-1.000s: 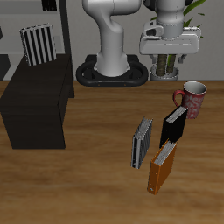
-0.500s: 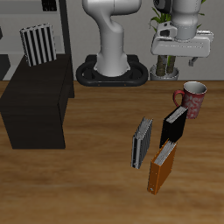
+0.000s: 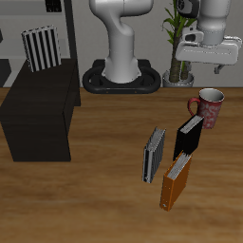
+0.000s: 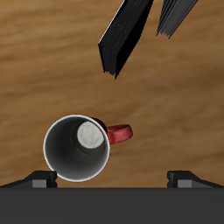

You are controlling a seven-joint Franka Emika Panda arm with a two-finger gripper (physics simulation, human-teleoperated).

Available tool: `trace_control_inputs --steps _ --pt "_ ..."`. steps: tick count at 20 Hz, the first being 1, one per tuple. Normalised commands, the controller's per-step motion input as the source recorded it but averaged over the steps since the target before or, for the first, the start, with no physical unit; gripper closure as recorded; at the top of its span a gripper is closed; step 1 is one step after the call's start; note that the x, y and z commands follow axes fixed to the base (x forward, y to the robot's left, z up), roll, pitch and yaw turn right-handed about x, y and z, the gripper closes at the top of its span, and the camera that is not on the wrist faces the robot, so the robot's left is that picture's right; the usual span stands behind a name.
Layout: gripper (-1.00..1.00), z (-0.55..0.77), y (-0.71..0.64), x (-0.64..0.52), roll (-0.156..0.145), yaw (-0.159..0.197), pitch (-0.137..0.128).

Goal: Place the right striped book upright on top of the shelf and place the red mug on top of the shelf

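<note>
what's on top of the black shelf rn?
One striped book stands upright at the back of the shelf top. The red mug is not on it. No view shows behind the book.

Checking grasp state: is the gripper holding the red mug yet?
No. The red mug stands on the table with the gripper hanging above it, apart from it and holding nothing.

- You're in a home-office sort of room: wooden table [image 3: 95, 190], books [image 3: 155, 155], mug [image 3: 208, 106].
- Potted plant [image 3: 177, 38] and grey rack [image 3: 52, 8] stand behind.
</note>
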Motion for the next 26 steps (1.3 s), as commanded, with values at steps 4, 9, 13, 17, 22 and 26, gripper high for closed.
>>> trace_control_inputs --steps 4,9,13,17,22,26 --pt "-1.00 -0.11 0.15 -0.11 -0.029 -0.036 -0.039" --pt "-1.00 -0.12 0.00 0.01 -0.043 -0.023 -0.008" --pt "-1.00 -0.34 0.39 0.06 0.031 0.069 0.014" --pt "-1.00 -0.23 0.35 0.04 0.025 0.047 0.006" --pt "-1.00 -0.20 0.38 0.11 0.018 0.040 0.006" --pt "-1.00 -0.03 0.18 0.09 -0.012 0.021 -0.018"
